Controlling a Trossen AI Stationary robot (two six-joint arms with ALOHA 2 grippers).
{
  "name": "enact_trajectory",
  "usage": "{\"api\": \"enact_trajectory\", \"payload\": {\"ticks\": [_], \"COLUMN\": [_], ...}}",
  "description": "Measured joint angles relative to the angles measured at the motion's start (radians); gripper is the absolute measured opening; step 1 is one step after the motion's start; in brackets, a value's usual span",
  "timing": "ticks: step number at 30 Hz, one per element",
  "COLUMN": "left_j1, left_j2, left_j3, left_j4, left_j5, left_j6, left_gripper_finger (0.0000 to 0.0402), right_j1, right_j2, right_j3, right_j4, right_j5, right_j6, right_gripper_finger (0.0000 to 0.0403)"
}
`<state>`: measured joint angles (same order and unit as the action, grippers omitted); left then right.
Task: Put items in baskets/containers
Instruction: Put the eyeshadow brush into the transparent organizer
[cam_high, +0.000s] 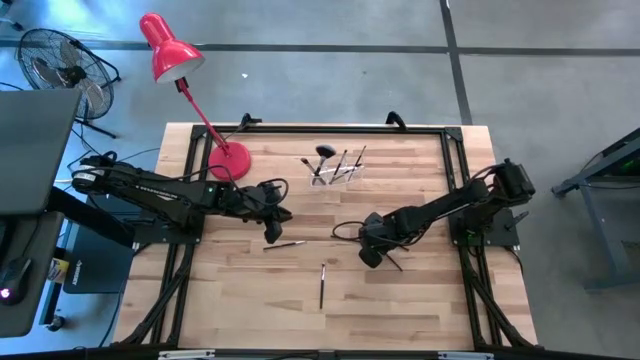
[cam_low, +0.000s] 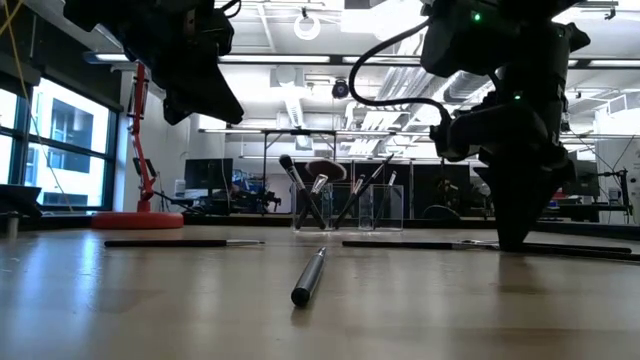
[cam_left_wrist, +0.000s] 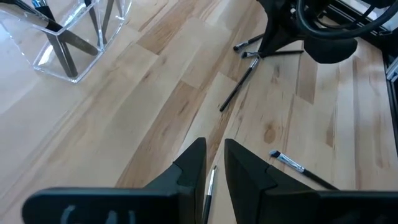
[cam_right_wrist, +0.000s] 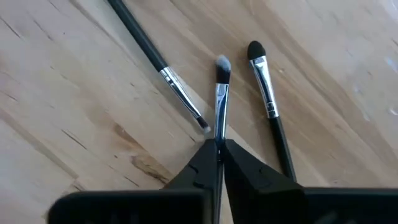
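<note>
Sitting on concrete floor: wooden table, red lamp at far left corner. Standing near far edge, centre: clear holder, several brushes upright inside. Lying loose mid-table: two brushes, well apart. Pinching a grey-tipped brush between pressed-together fingers: right gripper, low on the wood, two more brushes just beside. Hovering above table: left gripper, fingers slightly parted, thin brush showing between them.
</note>
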<state>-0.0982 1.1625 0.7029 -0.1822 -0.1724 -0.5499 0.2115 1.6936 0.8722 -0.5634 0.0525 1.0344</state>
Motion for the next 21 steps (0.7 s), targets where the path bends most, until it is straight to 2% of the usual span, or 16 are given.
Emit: {"api": "enact_trajectory", "payload": {"ticks": [4, 21], "left_j1": [0.0, 0.0], "left_j2": [0.0, 0.0], "left_j3": [0.0, 0.0], "left_j4": [0.0, 0.002], "left_j5": [-0.002, -0.033], "left_j6": [0.0, -0.005], "left_gripper_finger": [0.0056, 0.0056], "right_j1": [0.0, -0.002], "right_j2": [0.001, -0.106], "right_j3": [0.0, -0.006], "right_j4": [0.001, -0.023], "right_j5": [0.0, 0.046], "right_j6": [-0.014, -0.027], "right_gripper_finger": [0.0016, 0.0001]}}
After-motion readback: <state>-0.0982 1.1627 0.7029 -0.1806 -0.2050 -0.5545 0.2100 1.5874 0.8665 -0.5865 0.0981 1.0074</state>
